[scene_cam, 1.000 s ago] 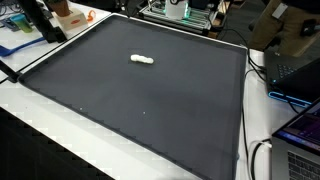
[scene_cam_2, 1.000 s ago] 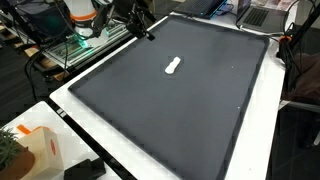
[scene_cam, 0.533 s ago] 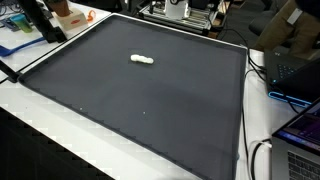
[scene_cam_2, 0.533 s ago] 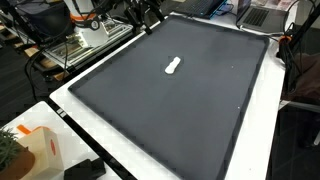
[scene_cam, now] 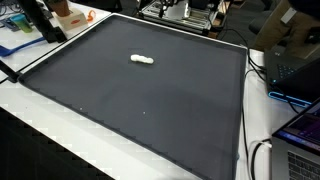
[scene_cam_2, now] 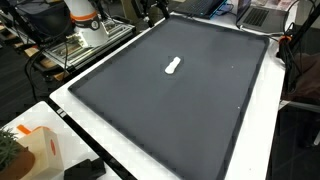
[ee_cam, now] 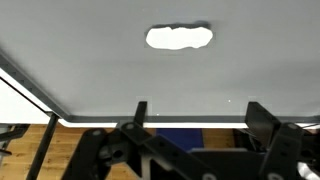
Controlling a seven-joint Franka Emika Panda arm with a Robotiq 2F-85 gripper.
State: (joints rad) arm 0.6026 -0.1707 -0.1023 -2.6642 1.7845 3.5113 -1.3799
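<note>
The white piece (scene_cam: 143,60) lies on the dark mat (scene_cam: 150,115), long axis parallel to its robot-side edge. The gripper (ee_cam: 200,108) stands wide open and empty.

From my end the mat (scene_cam: 150,100) looks like dark matt fabric or rubber with a fine grain, and the table (scene_cam: 50,125) under it is smooth white laminate with a slight sheen. The white piece (scene_cam: 143,60) looks smooth and matt, can't tell what material. The gripper (ee_cam: 200,112) is dull black, and the floor (ee_cam: 20,160) looks like wood.

Bare mat (scene_cam_2: 200,110) all around white piece (scene_cam_2: 173,66)
</note>
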